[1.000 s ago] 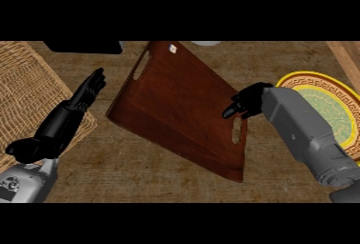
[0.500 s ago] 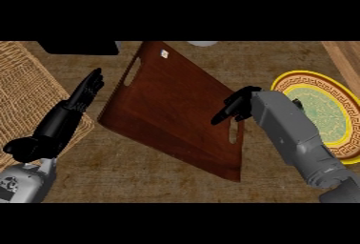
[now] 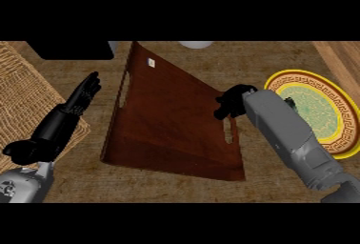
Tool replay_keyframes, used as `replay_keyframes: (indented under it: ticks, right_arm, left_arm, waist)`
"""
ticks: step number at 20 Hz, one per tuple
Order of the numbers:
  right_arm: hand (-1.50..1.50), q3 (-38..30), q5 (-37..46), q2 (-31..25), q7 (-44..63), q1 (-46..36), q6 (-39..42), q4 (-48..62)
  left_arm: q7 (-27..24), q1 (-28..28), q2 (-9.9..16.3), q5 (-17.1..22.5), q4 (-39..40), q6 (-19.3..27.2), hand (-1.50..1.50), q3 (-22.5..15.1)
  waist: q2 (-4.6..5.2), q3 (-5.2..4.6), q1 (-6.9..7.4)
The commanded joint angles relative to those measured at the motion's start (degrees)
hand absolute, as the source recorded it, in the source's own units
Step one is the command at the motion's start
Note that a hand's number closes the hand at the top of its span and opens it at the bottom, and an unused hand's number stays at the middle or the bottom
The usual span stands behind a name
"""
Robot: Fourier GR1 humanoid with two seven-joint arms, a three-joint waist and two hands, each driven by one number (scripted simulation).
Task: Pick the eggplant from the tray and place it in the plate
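Right hand (image 3: 231,102) curled at tray (image 3: 169,128) right rim; fingers' hold undeterminable. Left hand (image 3: 67,116) open, fingers straight, left of tray. Plate (image 3: 341,143) right of fingers. Eggplant partly visible on plate.

The tray (image 3: 169,128) has swung round with the right hand (image 3: 231,101) at its edge.

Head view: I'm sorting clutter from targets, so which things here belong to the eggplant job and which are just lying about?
Job: tray, tilted; plate; right hand at the tray's right edge. The eggplant shows partly on the plate.

Lying about: wicker mat; black box; pale round thing at the top edge; left hand, resting open at the left.
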Motion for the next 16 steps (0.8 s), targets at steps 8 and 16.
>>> replay_keyframes:
  ticks: [8, 16]
  right_arm:
    - [1.50, 18.6, 25.1, -0.9, -16.9, -12.0, -2.1, -29.9]
    - [1.50, 18.3, 34.9, -11.5, -24.4, -11.7, -13.6, -49.4]
  left_arm:
    - [1.8, 3.4, 0.1, 0.5, 3.4, 0.6, 0.00, 0.6]
    - [0.7, 6.1, 0.8, 0.4, 4.3, 2.5, 0.00, 3.1]
  waist:
    - [-5.68, 2.45, -4.23]
    - [-4.02, 2.93, -9.76]
